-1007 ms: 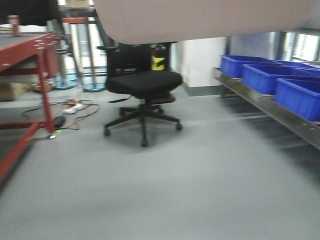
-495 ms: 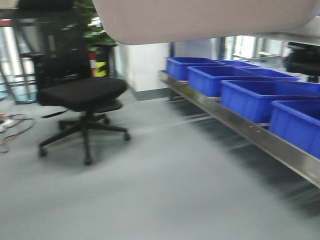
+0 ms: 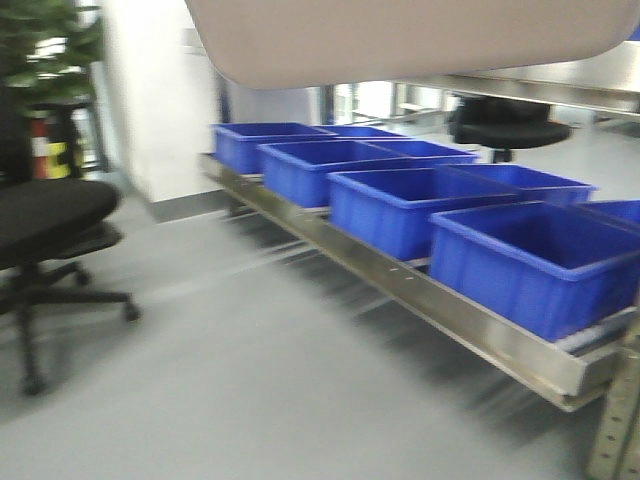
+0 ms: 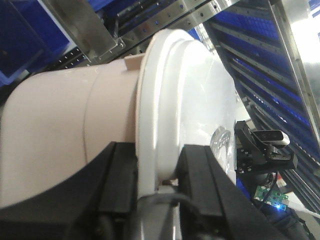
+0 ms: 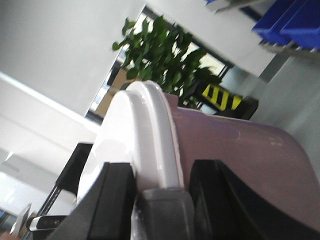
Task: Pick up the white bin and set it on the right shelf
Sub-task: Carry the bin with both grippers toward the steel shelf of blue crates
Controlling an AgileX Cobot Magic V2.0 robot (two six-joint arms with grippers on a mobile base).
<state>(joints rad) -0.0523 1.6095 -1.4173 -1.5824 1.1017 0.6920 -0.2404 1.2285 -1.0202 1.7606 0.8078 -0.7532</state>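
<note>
Two grippers on the white bin (image 3: 400, 40): left gripper (image 4: 157, 172) and right gripper (image 5: 162, 187) each clamped over its lid rim, a finger either side. Bin's up in the air, over the open floor, not yet over the steel shelf (image 3: 430, 300) carrying blue crates (image 3: 530, 260)

One white bin (image 3: 400, 40), one steel shelf (image 3: 470, 325), eight blue crates (image 3: 520, 265), two black chairs (image 3: 45, 215), one potted plant (image 3: 45, 40)
</note>
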